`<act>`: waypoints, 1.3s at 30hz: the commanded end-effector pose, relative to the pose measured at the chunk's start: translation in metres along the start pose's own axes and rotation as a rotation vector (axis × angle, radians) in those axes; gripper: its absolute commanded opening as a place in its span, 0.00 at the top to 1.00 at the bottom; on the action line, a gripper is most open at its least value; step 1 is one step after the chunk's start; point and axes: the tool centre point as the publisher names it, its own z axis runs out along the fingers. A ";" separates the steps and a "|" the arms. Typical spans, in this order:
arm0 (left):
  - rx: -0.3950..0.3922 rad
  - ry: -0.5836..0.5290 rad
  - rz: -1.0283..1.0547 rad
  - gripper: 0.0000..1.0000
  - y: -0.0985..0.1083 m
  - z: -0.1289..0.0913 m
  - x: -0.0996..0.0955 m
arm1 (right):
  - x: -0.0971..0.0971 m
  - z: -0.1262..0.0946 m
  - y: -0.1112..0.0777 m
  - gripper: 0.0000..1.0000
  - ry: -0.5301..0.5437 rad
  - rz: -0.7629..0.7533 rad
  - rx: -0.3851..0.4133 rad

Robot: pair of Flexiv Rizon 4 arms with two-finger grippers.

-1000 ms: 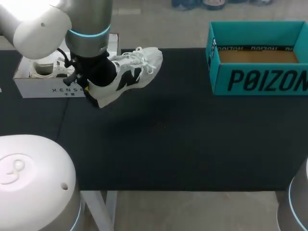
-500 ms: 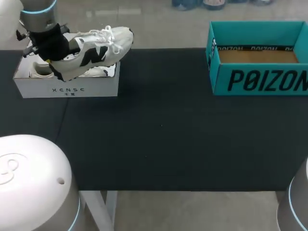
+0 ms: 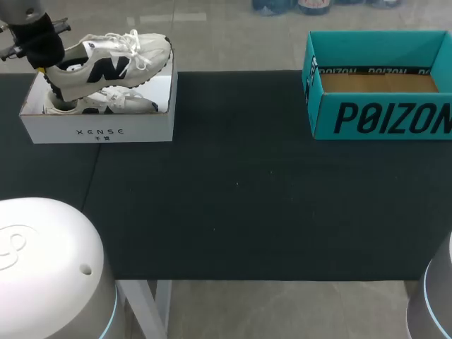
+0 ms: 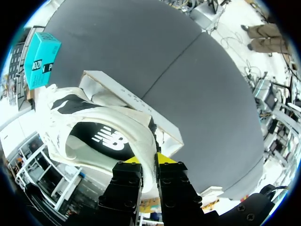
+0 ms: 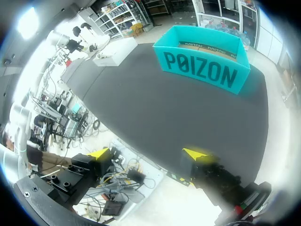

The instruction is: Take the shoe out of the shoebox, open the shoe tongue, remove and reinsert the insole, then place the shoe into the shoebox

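Note:
A white shoe (image 3: 106,63) with a black logo hangs tilted over the white shoebox (image 3: 99,131) at the table's far left. My left gripper (image 3: 46,65) is shut on its heel. In the left wrist view the gripper (image 4: 149,161) pinches the heel collar of the shoe (image 4: 94,136), with the white shoebox (image 4: 136,101) below. A second white shoe (image 3: 106,104) lies inside that box. My right gripper (image 5: 148,154) stands open and holds nothing, off the table's near right corner. From there the white shoebox (image 5: 115,51) shows far off.
A teal box (image 3: 381,116) stands open at the far right of the black mat (image 3: 240,198); it also shows ahead of the right gripper as the teal box (image 5: 202,66) and small in the left wrist view (image 4: 41,56).
My left gripper has carried the shoe leftward and back, from over the mat to above the white shoebox. The right gripper has not moved.

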 end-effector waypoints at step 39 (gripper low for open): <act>0.013 0.088 0.236 1.00 0.165 0.100 -0.036 | 0.001 0.000 -0.001 0.00 -0.003 0.000 0.000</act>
